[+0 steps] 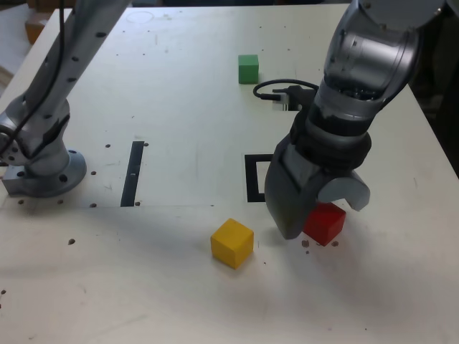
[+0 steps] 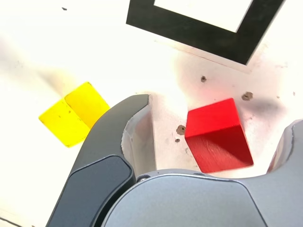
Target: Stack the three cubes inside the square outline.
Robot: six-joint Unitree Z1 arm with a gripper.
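The red cube (image 1: 328,222) (image 2: 218,136) rests on the table just in front of the square outline (image 1: 253,178) (image 2: 203,26). My gripper (image 1: 320,213) (image 2: 220,113) is lowered over it and open, one finger on each side, with a visible gap between the dark finger (image 2: 120,125) and the cube. In the exterior view the gripper hides most of the outline. The yellow cube (image 1: 232,242) (image 2: 75,113) lies to the exterior view's left of the red one. At the far side of the table stands the green cube (image 1: 248,69), alone.
A straight black strip (image 1: 133,173) is marked on the table at the exterior view's left. Beyond it the arm's base (image 1: 43,168) is bolted near the left edge. A black cable (image 1: 276,89) loops near the wrist. Small screw holes dot the tabletop.
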